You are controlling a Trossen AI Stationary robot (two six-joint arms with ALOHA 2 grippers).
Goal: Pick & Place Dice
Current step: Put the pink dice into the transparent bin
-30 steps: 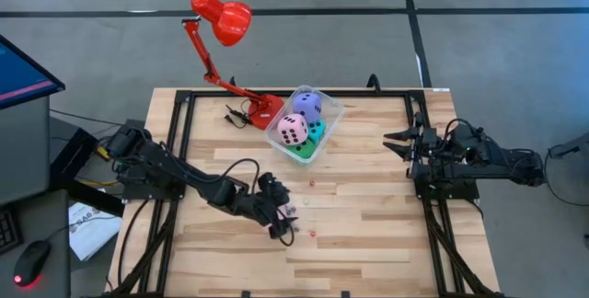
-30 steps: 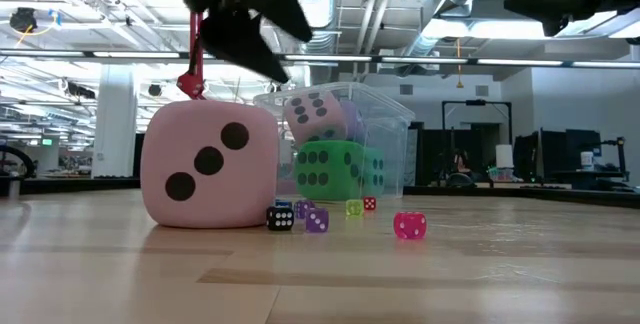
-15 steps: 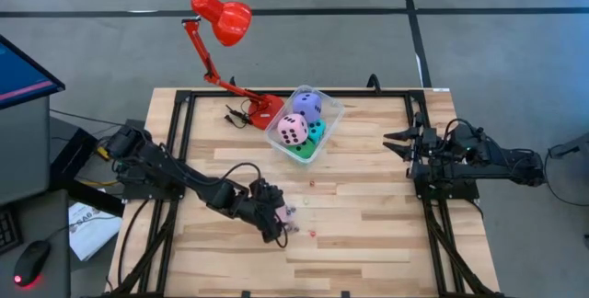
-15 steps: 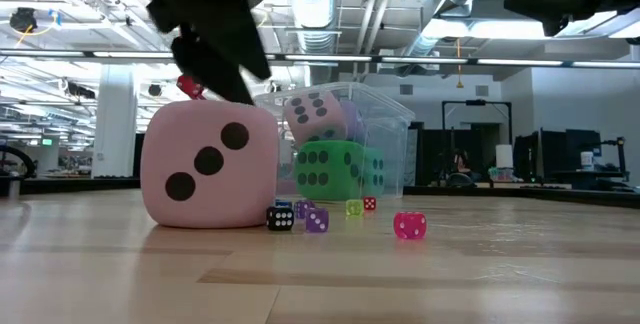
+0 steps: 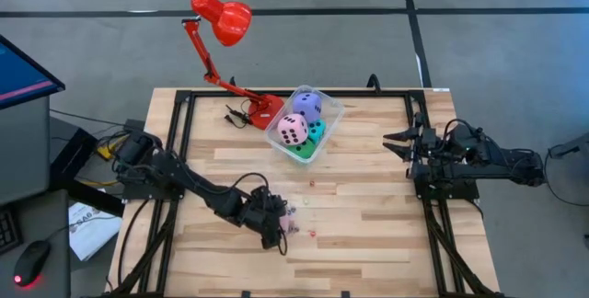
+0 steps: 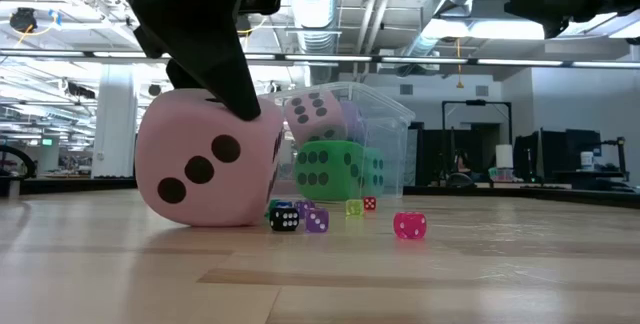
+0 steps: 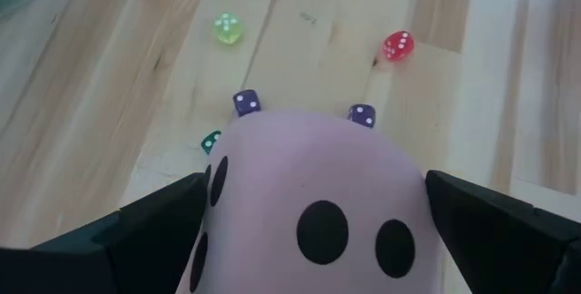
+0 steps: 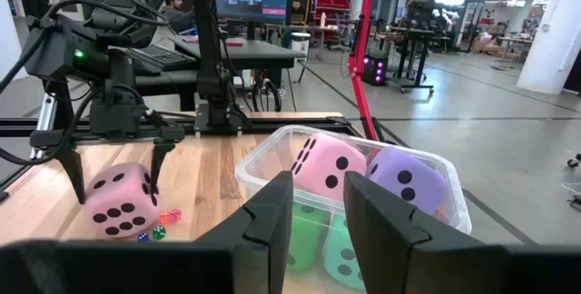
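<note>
The left gripper has its two dark fingers spread wide and set against opposite sides of a large soft pink cube with dark pips, which sits tilted on the pale wooden slatted tabletop, one lower edge lifted in the low view. The right gripper hangs well away, at the table's right edge, its fingers a narrow gap apart and holding nothing. Far from the left claw, toward the back of the table, stands a clear plastic tub holding a second pink pipped cube, a purple-blue cube, a green cube and a cyan one. Beside the tub is the base of a red desk lamp, whose arm leans out over the floor. Just past the held cube lie tiny dice: a red die, a yellow-green die, two purple dice touching or nearly touching the cube, and a green die partly hidden by it. Beyond the table the room shows desks, monitors and ceiling pipes.
</note>
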